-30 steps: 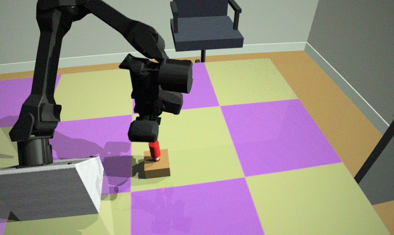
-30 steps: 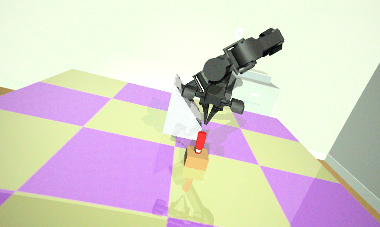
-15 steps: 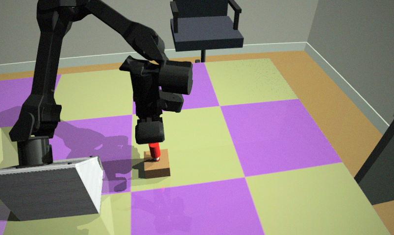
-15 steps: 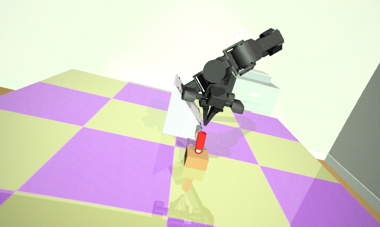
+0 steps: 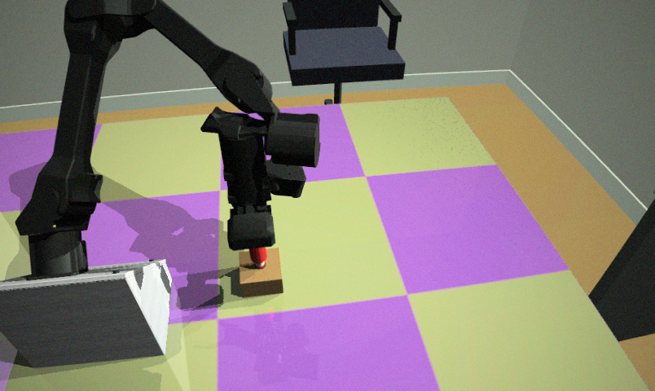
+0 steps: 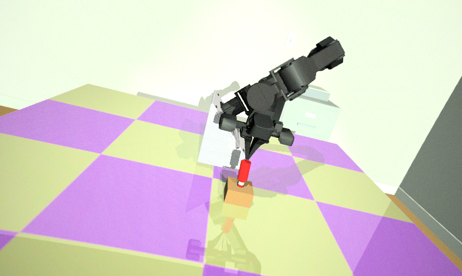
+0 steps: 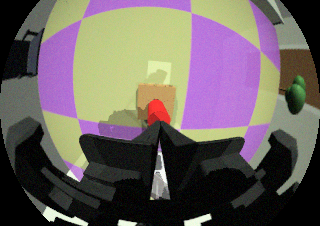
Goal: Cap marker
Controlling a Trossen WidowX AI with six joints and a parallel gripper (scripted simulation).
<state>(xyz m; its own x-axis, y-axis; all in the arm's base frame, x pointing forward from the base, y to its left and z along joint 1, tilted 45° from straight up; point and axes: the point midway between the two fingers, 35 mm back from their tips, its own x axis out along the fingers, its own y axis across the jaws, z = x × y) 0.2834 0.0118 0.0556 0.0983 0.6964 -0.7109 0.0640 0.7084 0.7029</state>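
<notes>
Six-joint arm arched over, closed gripper pointed down
The black WidowX arm [image 5: 76, 111] [image 6: 295, 76] rose from its base, bent at the elbow and sloped down to the wrist [image 5: 246, 87]; the parallel-jaw gripper [image 6: 246, 159] [image 7: 159, 124] hung below, angled downward, its two tapered fingers [image 6: 255, 147] shut with tips together and nothing between them; behind the tips, the fingers spread apart toward their carriages.
</notes>
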